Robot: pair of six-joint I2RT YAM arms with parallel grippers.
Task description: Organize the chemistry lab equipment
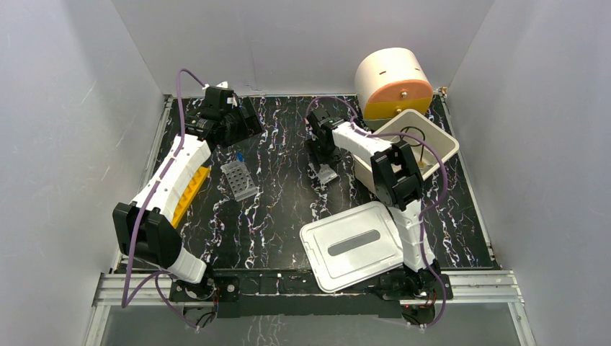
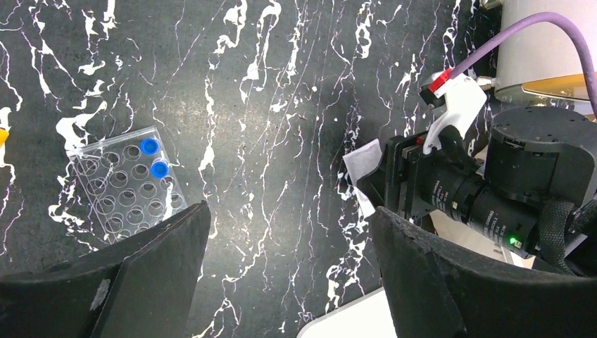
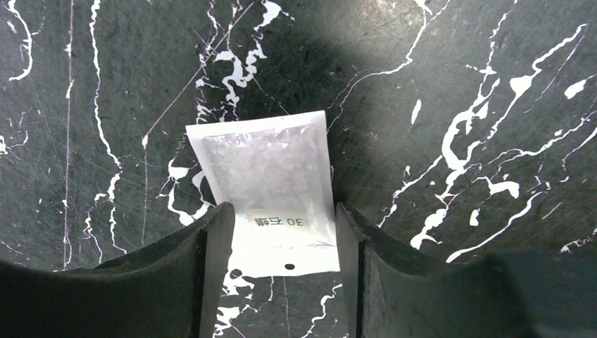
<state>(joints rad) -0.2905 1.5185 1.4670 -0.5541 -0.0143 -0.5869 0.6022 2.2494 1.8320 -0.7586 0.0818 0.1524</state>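
A small white packet (image 3: 271, 176) of clear granules lies flat on the black marbled table (image 3: 457, 84). My right gripper (image 3: 281, 232) is open, low over it, one finger at each side edge of the packet. In the top view the right gripper (image 1: 323, 160) is at mid-table with the packet (image 1: 328, 175) just below it. The grey tube rack (image 1: 239, 180) holds two blue-capped tubes (image 2: 149, 146). My left gripper (image 1: 241, 122) is open and empty at the back left, above the table (image 2: 281, 141). A black wire loop (image 1: 412, 135) lies in the white bin (image 1: 448, 148).
The bin's white lid (image 1: 353, 245) lies at the front centre. A cream and orange cylinder (image 1: 393, 83) stands at the back right, behind the bin. A yellow object (image 1: 189, 191) lies under the left arm. White walls enclose the table.
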